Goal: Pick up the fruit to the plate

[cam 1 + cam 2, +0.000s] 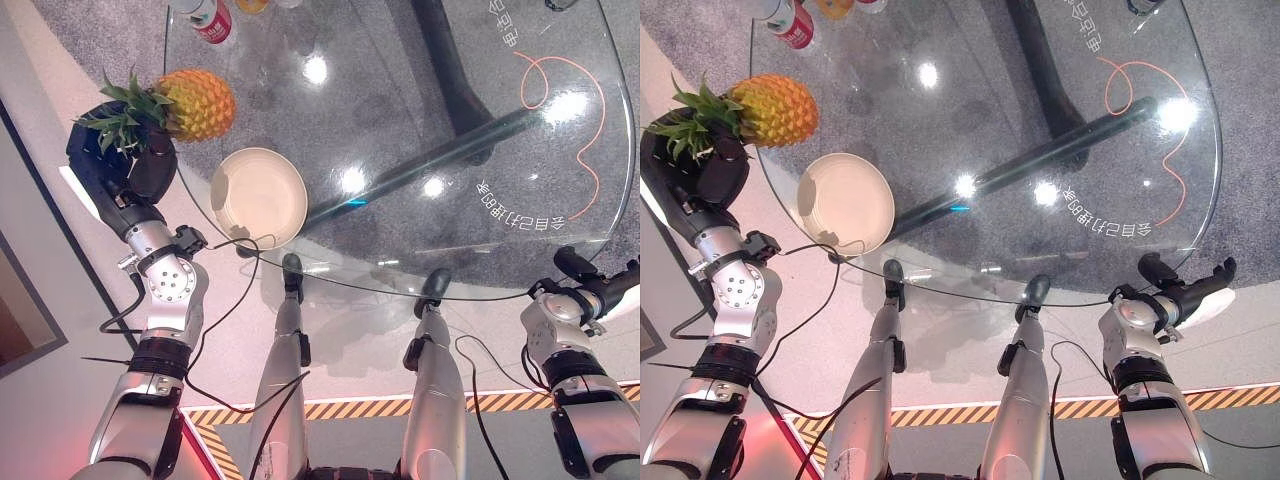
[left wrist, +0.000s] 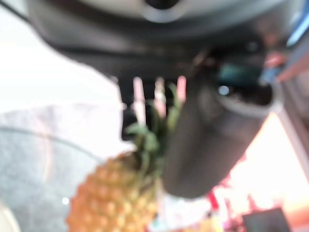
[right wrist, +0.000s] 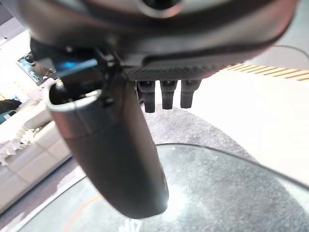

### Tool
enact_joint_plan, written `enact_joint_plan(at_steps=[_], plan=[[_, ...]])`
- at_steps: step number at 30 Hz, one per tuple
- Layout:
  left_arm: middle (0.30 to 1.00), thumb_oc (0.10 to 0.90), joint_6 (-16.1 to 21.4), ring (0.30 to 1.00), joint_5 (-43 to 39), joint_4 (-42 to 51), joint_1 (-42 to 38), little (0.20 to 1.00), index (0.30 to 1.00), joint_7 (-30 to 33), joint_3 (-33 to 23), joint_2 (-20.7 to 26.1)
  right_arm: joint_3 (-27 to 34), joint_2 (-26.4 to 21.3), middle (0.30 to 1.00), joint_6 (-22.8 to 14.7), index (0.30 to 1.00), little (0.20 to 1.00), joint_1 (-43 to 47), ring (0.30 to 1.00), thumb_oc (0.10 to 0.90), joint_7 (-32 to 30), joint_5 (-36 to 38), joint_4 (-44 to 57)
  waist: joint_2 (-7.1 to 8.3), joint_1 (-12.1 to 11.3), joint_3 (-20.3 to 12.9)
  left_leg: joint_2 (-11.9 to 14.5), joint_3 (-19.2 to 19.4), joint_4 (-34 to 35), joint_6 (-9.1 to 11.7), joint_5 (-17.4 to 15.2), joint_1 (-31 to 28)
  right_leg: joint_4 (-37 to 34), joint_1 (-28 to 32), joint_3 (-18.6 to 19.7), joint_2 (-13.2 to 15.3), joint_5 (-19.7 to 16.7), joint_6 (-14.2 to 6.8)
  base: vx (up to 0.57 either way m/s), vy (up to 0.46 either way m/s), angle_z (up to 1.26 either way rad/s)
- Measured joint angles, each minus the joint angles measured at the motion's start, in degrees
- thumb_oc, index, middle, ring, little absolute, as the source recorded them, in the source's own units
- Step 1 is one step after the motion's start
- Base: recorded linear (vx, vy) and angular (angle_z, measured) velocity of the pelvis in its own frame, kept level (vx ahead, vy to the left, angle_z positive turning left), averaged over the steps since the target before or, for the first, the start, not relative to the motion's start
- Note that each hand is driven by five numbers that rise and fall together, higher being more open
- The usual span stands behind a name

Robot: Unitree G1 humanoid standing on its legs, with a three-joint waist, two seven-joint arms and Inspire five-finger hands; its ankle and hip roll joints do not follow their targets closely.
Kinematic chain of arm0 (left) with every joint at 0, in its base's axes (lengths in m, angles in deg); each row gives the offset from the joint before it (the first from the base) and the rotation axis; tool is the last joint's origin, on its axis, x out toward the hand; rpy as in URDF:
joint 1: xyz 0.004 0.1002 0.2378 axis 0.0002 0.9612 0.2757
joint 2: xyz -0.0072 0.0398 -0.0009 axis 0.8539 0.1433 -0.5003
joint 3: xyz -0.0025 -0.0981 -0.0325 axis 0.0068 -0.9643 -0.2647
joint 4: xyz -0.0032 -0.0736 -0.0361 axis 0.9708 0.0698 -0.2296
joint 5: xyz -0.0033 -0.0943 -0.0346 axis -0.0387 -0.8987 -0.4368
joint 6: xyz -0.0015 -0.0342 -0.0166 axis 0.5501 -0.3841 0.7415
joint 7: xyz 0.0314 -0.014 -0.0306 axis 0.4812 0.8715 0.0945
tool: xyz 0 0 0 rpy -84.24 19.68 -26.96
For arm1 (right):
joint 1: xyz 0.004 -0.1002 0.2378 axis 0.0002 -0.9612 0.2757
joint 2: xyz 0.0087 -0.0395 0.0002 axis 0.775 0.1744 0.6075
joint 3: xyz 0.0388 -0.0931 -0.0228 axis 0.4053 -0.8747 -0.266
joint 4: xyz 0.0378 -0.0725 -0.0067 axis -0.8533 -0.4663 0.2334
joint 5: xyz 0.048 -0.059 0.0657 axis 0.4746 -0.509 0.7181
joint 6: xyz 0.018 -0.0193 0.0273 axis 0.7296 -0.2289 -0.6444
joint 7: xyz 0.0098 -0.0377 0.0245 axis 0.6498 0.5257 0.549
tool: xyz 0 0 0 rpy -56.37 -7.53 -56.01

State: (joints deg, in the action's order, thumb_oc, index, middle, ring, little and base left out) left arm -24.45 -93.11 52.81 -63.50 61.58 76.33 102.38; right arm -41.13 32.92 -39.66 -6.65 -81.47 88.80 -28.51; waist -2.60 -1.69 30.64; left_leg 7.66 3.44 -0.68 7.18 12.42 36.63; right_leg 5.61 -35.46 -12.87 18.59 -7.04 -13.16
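Observation:
A pineapple (image 1: 197, 104) is on its side over the glass table's left edge, its green crown pointing off the table. My left hand (image 1: 118, 165) is curled round that crown, and leaves show between its thumb (image 2: 207, 145) and fingers in the left wrist view. I cannot tell whether the fruit rests on the glass or hangs above it. An empty cream plate (image 1: 258, 195) sits on the table just right of and nearer than the pineapple. My right hand (image 1: 1183, 290) hangs open by the table's near right edge, holding nothing.
The round glass table (image 1: 420, 120) shows its dark base and grey carpet through the top. A red can (image 1: 212, 22) and an orange item (image 1: 252, 5) stand at the far left rim. A thin orange line (image 1: 598, 130) curls at the right side.

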Motion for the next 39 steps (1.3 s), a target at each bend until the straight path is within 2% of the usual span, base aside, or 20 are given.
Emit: enact_joint_plan(at_steps=[7,14,22,39], plan=[[0.300,0.100,0.0,0.300,6.1,0.3,0.3,0.200,0.300,0.5,1.5,0.8,2.7,-0.1,0.900,-0.1,0.900,0.900,0.1,0.900,0.800,4.2,3.3,-8.4,0.00,-1.3,0.0,0.0,-1.1,-0.3,0.0,0.0,-0.1,0.0,1.1,-1.0,-0.1,0.2,-0.1,-0.01,-0.030,0.05],[0.300,0.100,0.0,0.300,7.2,0.5,2.0,0.200,0.300,1.0,2.4,2.0,3.4,-0.1,0.900,0.0,0.900,0.900,0.1,0.900,0.800,7.6,7.2,-12.3,0.00,-1.7,0.0,0.0,-1.5,-0.5,0.0,0.1,-0.3,0.0,1.6,-1.3,-0.1,0.2,-0.2,-0.02,-0.017,0.01],[0.300,0.100,0.0,0.300,6.7,0.5,3.2,0.200,0.300,-0.7,4.2,2.1,4.3,-0.1,0.900,2.1,0.900,0.900,0.1,0.900,0.800,8.4,7.3,-14.9,-0.01,-2.5,0.0,0.0,-2.5,-0.8,0.0,0.1,-0.4,0.2,2.6,-2.3,-0.2,0.5,-0.2,-0.03,-0.027,0.04],[0.300,0.100,-0.1,0.300,5.6,0.5,5.6,0.200,0.300,-4.2,8.1,2.2,4.4,-0.1,0.900,3.4,0.900,0.900,0.6,0.900,0.800,8.7,7.4,-15.5,-0.03,-2.9,0.0,0.0,-2.8,-1.3,-0.2,0.0,-0.6,0.0,3.3,-2.5,-0.2,0.8,-0.5,0.00,0.004,0.00]])
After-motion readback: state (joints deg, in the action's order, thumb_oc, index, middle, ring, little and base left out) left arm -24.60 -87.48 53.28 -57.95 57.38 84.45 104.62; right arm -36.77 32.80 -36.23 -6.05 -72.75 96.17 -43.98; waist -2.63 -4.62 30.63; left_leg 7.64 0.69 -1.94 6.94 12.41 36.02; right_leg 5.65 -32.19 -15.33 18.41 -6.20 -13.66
